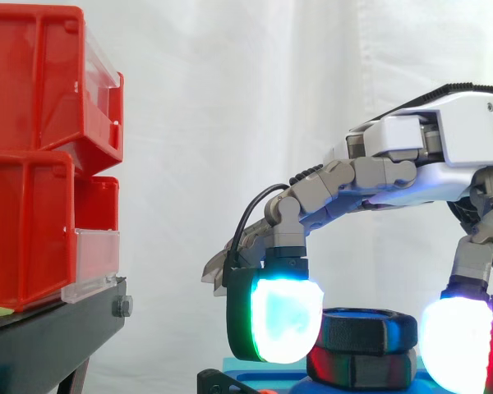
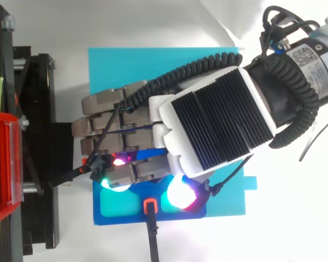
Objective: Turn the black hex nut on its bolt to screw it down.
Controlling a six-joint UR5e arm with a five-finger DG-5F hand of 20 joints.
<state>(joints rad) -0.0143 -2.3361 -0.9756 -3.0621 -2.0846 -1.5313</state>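
Hand (image 1: 464, 135) at lower right, fingers (image 1: 277, 322) curled round black hex nut (image 1: 368, 330) on blue board (image 2: 153, 65). Red bins (image 1: 33, 90) stacked upper left; contents hidden.

No legible text; a white label (image 2: 302, 55) on the arm's wrist (image 2: 317, 73) has a code square and tiny unreadable print.

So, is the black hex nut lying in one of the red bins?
No: the side view shows the black hex nut under the hand, over the blue base, well apart from the red bins.
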